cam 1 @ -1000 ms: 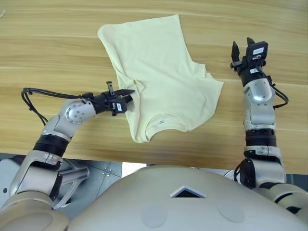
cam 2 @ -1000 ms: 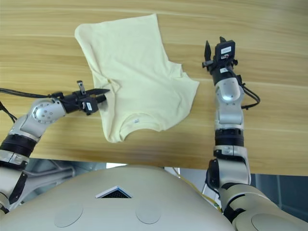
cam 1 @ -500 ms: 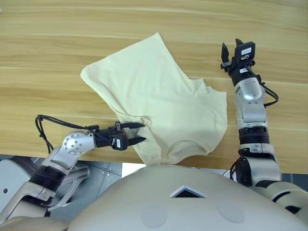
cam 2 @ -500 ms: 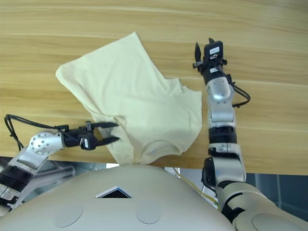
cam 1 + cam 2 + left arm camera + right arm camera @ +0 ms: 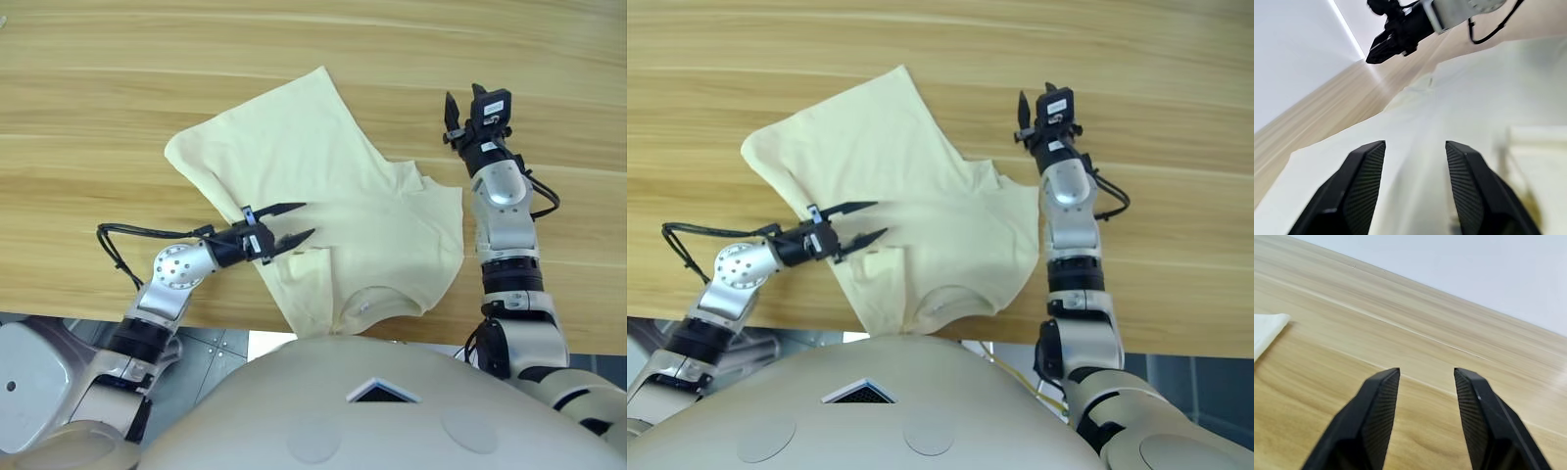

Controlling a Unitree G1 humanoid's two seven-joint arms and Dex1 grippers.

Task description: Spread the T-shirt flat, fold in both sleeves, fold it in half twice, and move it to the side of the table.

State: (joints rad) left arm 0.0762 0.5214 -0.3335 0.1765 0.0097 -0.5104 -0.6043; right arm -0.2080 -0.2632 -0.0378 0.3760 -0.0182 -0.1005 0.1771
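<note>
One pale yellow T-shirt (image 5: 323,196) is seen on the wooden table (image 5: 98,98), lying mostly flat, with one sleeve folded in. Its neck opening (image 5: 377,297) is turned towards the near edge, and a folded part of the cloth beside the neck opening is carried up to that edge and appears to hang just over it. A strip of grey floor (image 5: 211,343) is shown beyond the near edge on the left. Two grippers are counted. The left gripper (image 5: 299,220) is held low over the left part of the T-shirt, not far from the near edge, with its two fingers spread apart and nothing pinched between them; whether the lower finger touches the cloth cannot be told. From there the T-shirt is spread diagonally away, one corner being pointed towards the left edge and another towards the far edge, and several folds are bunched on its right side. The right gripper (image 5: 463,98) is found farther off, over bare wood just beyond the right side of the T-shirt, its fingers likewise spread and nothing held. The table's light, long-grained boards are run from left to right. Beyond the far edge a plain white wall (image 5: 1474,264) is shown.
</note>
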